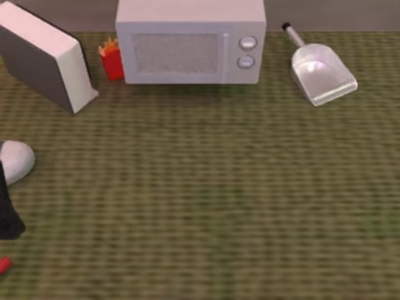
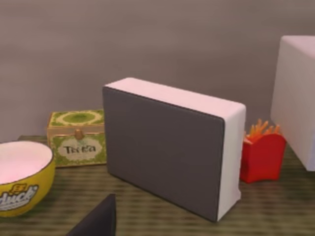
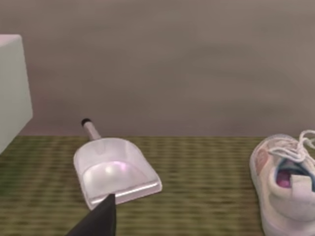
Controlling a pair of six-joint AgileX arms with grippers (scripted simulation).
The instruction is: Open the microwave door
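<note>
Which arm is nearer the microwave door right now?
Left. The left arm sits at the table's left edge, well in front of the microwave door. The right arm is out of the top view, so its place can't be judged.

**Count of things on the table**

One microwave (image 1: 190, 40) with one microwave door (image 1: 177, 53) and two knobs (image 1: 247, 42). One slanted white-and-grey box (image 1: 44, 56). One red carton of fries (image 1: 112, 59). One clear scoop (image 1: 320, 70). One yellow bowl (image 2: 22, 174). One green tea box (image 2: 78, 137). One white sneaker (image 3: 285, 182).
</note>
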